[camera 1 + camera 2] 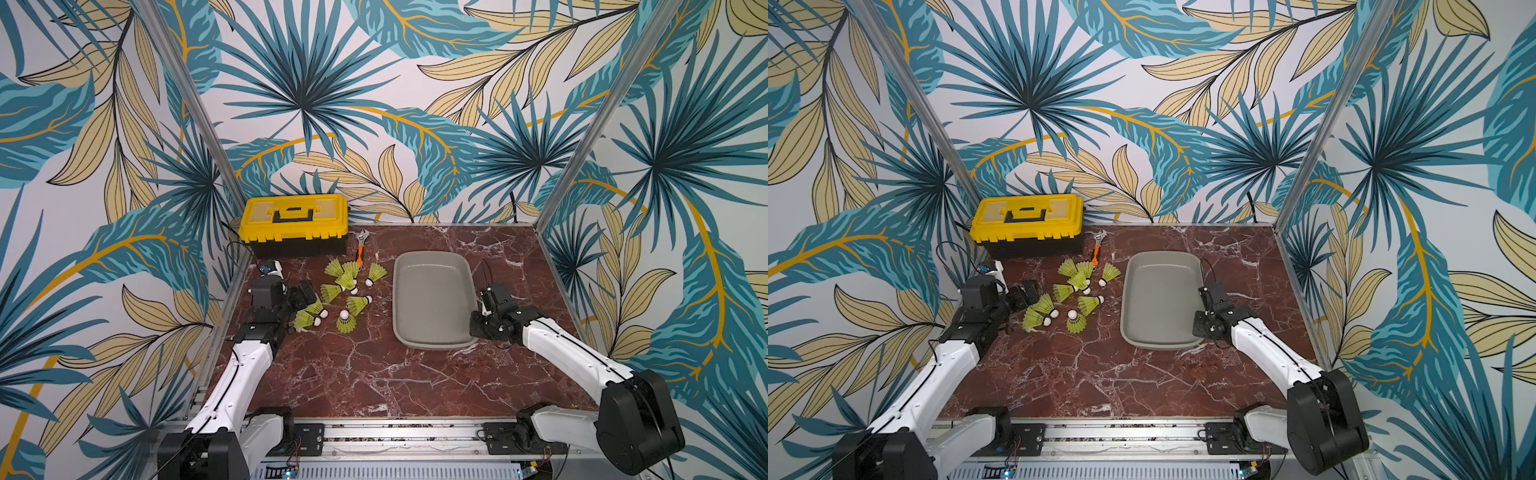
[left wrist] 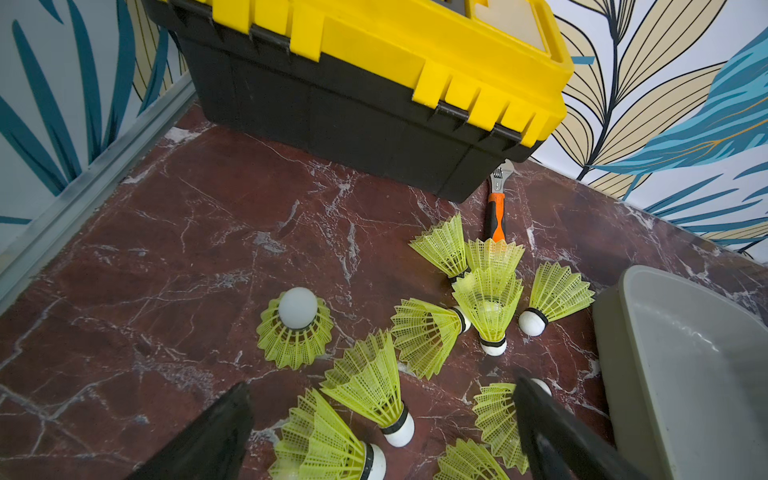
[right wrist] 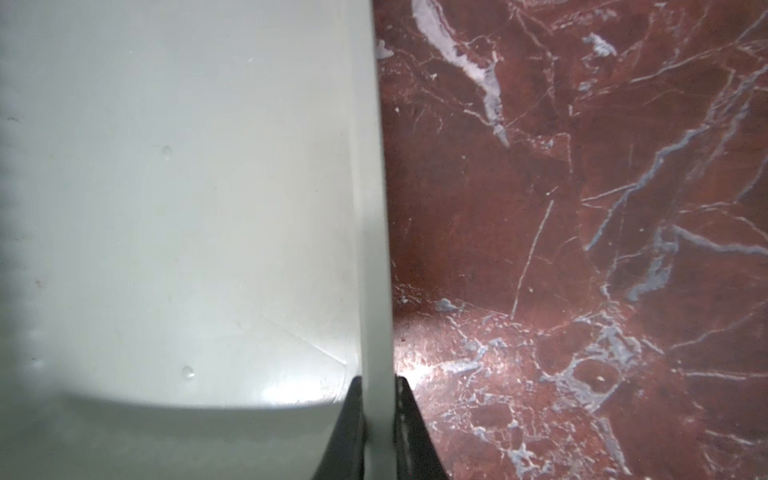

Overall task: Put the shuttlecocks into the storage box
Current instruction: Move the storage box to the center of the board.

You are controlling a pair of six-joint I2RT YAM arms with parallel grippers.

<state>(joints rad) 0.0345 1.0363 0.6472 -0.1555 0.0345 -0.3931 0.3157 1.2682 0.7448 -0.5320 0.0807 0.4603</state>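
Neon yellow-green plastic shuttlecocks (image 1: pixel 347 282) all lie on the red marble desk (image 1: pixel 374 374), clustered left of the grey storage box (image 1: pixel 432 299), which holds none of them. The left end effector (image 2: pixel 384 384) hangs spread wide and empty above the near-left ones. The right end effector (image 3: pixel 378 379) is clamped on the box's right rim. The step in hand looks like a first pick. It would be best to settle over a single shuttlecock, close on the dark collar by the white tip rather than on the soft mesh skirt, and stay clear of touching neighbours. The clamped rim should steady the box for the drop. No brand, label or writing is legible, not even on the yellow-lidded toolbox (image 1: pixel 295 222) or the orange-handled wrench (image 1: pixel 360 252).
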